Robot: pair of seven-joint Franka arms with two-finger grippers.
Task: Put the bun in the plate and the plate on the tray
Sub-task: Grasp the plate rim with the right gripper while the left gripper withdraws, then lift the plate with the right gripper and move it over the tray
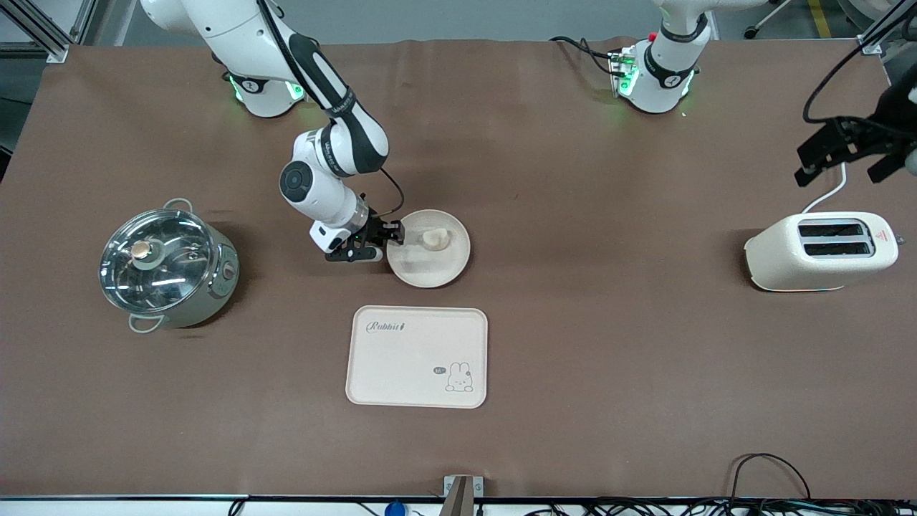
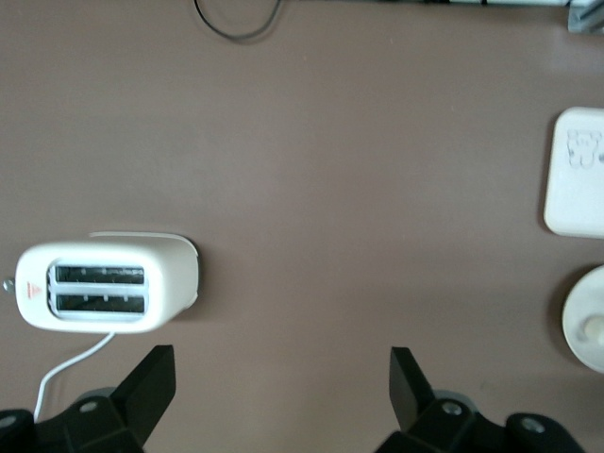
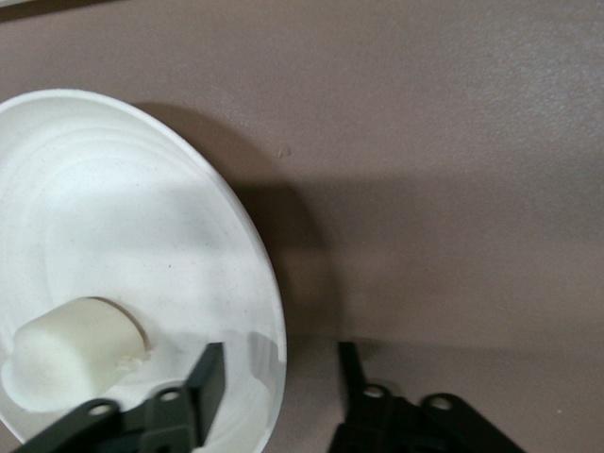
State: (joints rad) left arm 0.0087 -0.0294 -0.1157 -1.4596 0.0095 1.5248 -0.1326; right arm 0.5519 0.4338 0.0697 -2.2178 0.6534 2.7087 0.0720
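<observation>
Cream plate rim between the right claw's fingers

Black fingers of the right claw (image 1: 387, 240) straddle the rim of the plate (image 1: 430, 269), one finger (image 3: 209, 377) inside the dish and one outside, partly closed around the edge without visibly pinching it. One bun (image 1: 434, 239) lies in the plate, just beside the inner finger. One plate sits on the brown counter (image 1: 609, 358), apart from the single tray (image 1: 417, 356), which lies nearer the front camera. One lidded pot (image 1: 168, 265) stands toward the right arm's end. The left claw (image 1: 849, 154) waits spread wide, holding nothing, over one toaster (image 1: 820, 251).
</observation>
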